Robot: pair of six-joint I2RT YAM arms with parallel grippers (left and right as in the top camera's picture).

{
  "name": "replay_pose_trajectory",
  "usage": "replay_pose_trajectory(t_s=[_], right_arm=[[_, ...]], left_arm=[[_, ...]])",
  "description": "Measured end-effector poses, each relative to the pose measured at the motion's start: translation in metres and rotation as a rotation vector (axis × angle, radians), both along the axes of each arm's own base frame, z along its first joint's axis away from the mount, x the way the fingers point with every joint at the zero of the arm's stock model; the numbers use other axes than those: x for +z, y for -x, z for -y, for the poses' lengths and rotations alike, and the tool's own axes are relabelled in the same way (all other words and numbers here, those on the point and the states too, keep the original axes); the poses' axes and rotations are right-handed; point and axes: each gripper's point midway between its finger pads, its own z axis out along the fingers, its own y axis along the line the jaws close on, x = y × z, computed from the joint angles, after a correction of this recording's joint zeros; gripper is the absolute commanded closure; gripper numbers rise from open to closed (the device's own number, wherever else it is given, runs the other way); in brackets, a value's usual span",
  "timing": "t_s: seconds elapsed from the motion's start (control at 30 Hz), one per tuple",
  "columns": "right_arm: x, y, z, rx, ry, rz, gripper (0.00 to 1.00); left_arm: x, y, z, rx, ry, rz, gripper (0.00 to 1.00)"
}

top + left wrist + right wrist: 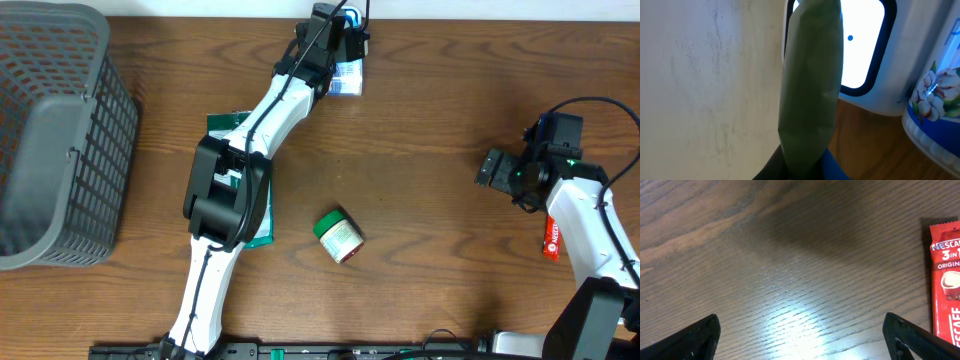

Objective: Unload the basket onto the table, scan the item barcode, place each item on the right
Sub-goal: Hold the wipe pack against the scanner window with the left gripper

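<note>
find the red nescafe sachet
Overhead, the sachet lies on the right of the table, beside the right arm; the right wrist view catches it at its right edge.

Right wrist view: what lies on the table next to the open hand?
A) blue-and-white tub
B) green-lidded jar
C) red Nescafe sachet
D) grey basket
C: a red Nescafe sachet lies flat on the wooden table at the right edge of the view, beside the right hand. The hand's fingers are spread wide and hold nothing.
</note>
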Motion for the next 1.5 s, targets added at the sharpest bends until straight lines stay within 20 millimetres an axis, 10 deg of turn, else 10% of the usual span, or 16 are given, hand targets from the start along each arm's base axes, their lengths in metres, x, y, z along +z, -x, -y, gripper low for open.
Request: replay_pose_trajectory(t_s=[1.5], right_arm=[[0.0000, 0.0000, 0.0000, 0.000, 0.000, 0.000, 0.01]], left_arm=[[-0.0008, 0.0006, 0.0037, -0.018, 0.011, -0.006, 0.93]])
